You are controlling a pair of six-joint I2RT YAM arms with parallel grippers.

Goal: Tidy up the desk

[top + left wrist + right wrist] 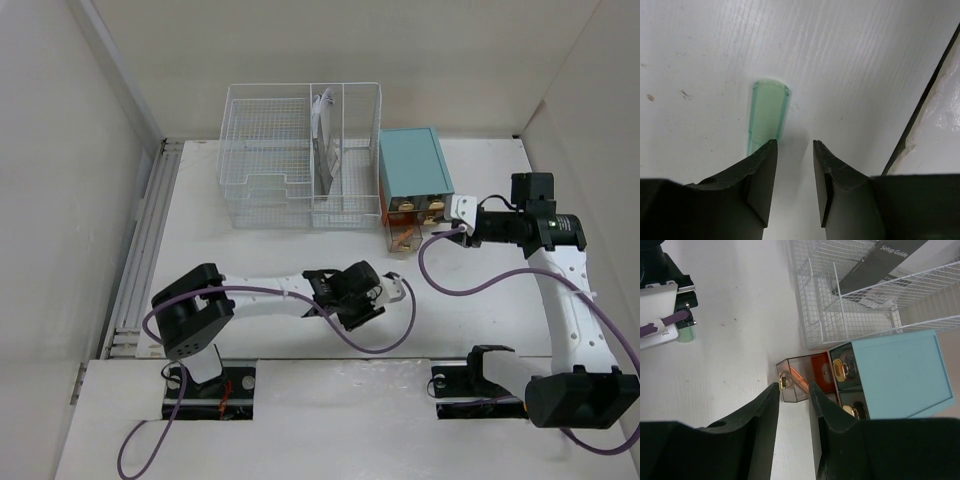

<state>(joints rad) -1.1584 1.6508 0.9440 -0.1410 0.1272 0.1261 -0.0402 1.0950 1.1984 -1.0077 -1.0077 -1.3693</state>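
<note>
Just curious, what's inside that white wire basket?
A dark booklet marked Setup Guide leans in a narrow compartment of the basket. Whatever sits behind or under it is covered.

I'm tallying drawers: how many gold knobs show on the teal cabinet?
4. One knob on the pulled-out clear drawer, at the right gripper; three more on shut drawers in the teal cabinet. Others may be hidden behind the gripper.
</note>
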